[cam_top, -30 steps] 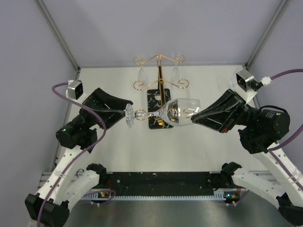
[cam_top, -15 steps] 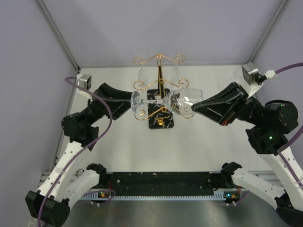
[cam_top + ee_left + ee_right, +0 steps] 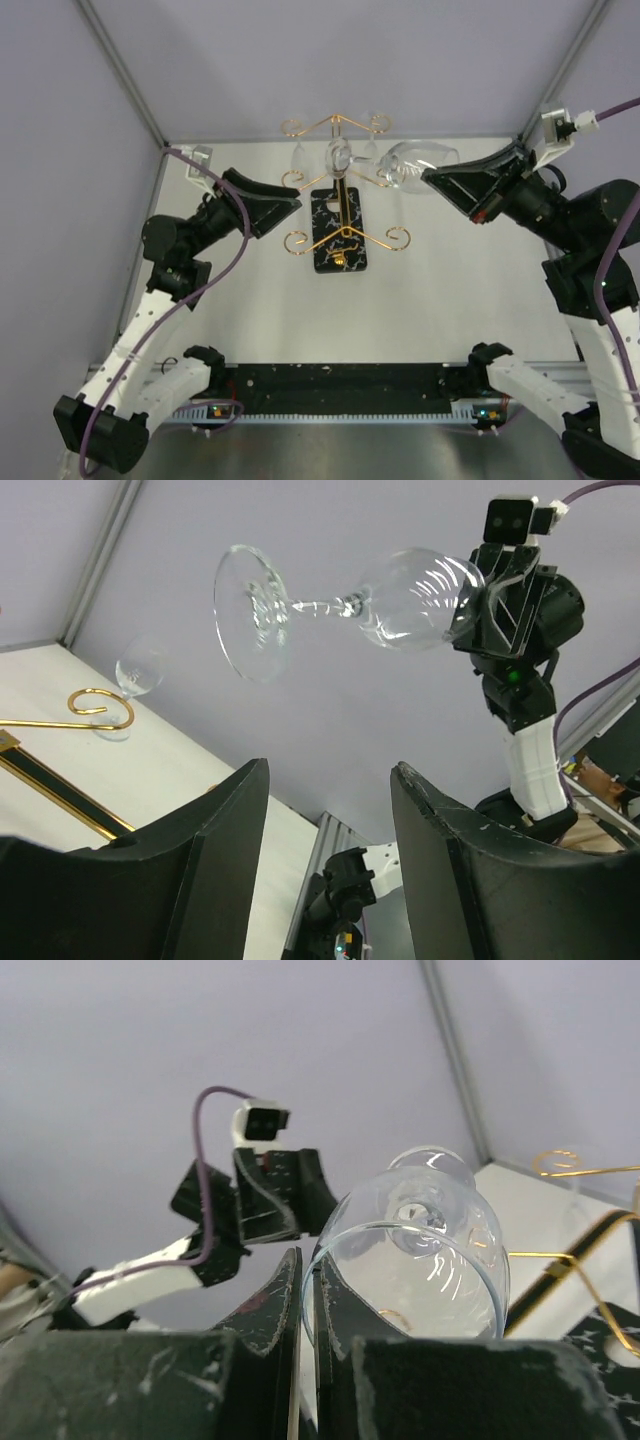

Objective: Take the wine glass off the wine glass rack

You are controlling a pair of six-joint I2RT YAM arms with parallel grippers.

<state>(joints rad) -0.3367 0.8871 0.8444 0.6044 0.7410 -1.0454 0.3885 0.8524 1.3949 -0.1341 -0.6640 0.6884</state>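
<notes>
**Wine glass aloft and lying sideways, carried by the right arm alone**

The right gripper [image 3: 432, 178] pinches the bowl rim of the wine glass [image 3: 405, 163], jaws pressed nearly together. The stem runs level, bowl to the right and foot to the left, above the far end of the wine glass rack [image 3: 340, 215] and apparently free of its wire. The left gripper [image 3: 287, 200], jaws spread and empty, sits nearest the foot, over the counter [image 3: 250, 300].

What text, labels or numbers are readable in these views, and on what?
No readable text in any view.
wine glass: clear, no marking.
wine glass rack: black base shows white veining and a small gold detail, no readable lettering.
black rail at the table's near edge: pale specks, too small to read as text.
</notes>
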